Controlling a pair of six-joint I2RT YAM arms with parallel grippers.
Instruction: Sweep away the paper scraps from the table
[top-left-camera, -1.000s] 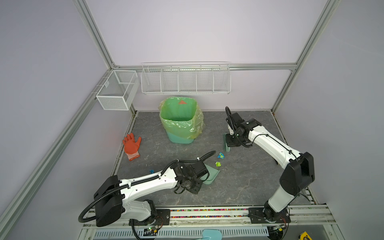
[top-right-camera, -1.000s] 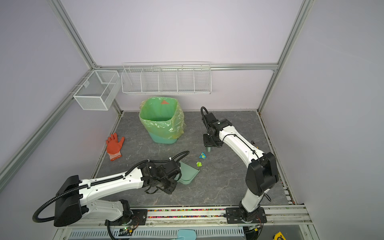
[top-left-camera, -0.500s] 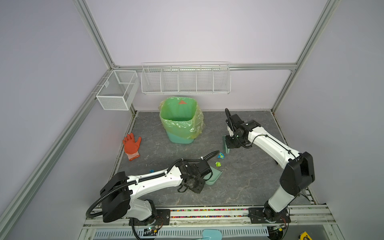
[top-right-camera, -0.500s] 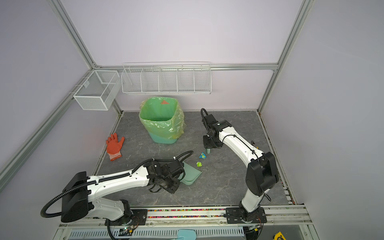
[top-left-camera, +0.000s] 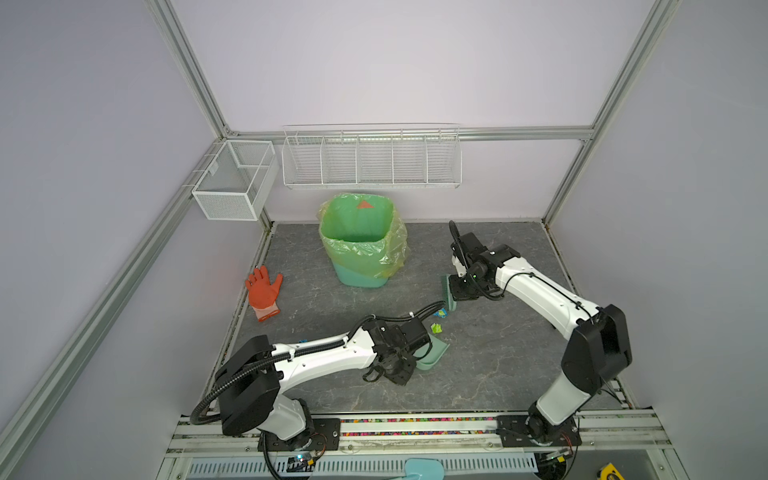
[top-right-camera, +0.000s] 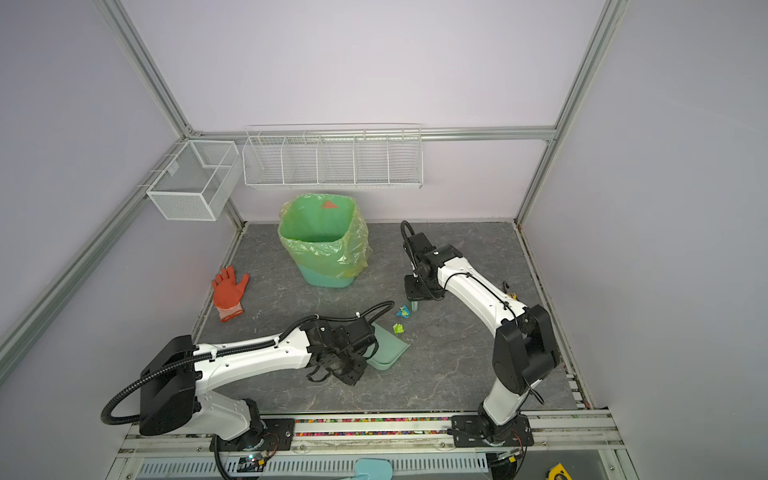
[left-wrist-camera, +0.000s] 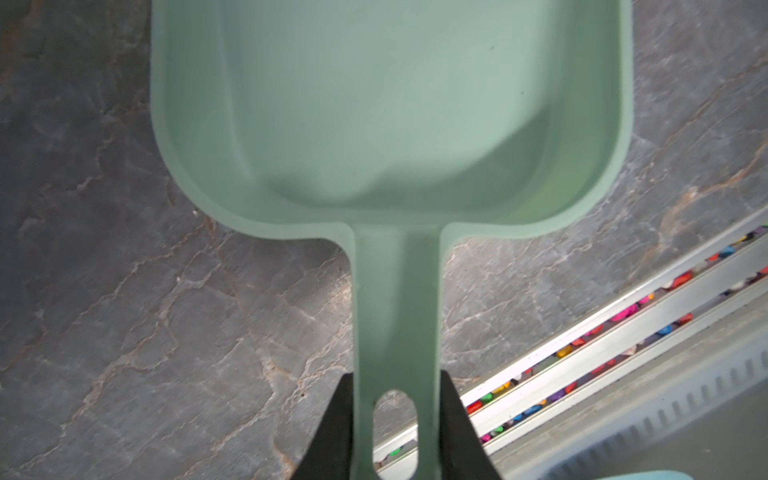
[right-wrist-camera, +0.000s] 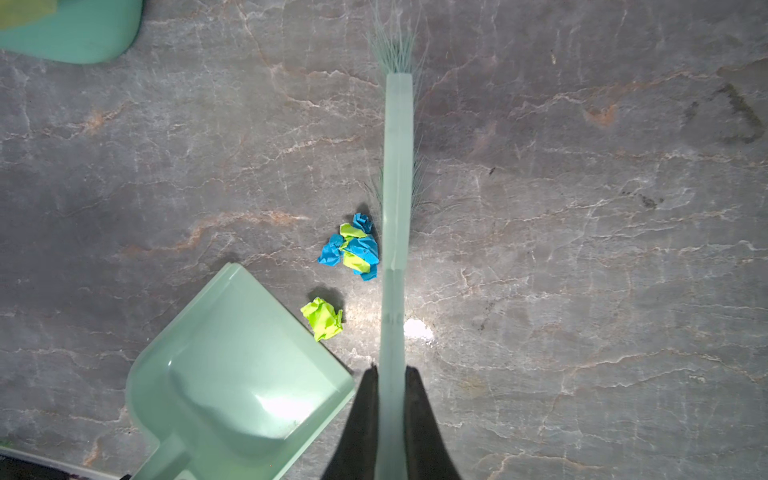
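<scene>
Right wrist view: our right gripper (right-wrist-camera: 390, 374) grips the brush (right-wrist-camera: 398, 145), left gripper (left-wrist-camera: 397, 376) grips the dustpan (right-wrist-camera: 232, 353), so we should sweep the scraps (right-wrist-camera: 351, 249) slowly into it.

From the middle of the table (top-left-camera: 478, 374), the bin (top-left-camera: 361, 253) blocks 11 o'clock and the glove (top-left-camera: 262, 291) lies at 9. Bare table opens at 1 o'clock and at 5. Near the middle, the dustpan (right-wrist-camera: 232, 365) and the brush (right-wrist-camera: 397, 166) leave a narrow gap, where two paper scraps (right-wrist-camera: 352, 249) lie.
</scene>
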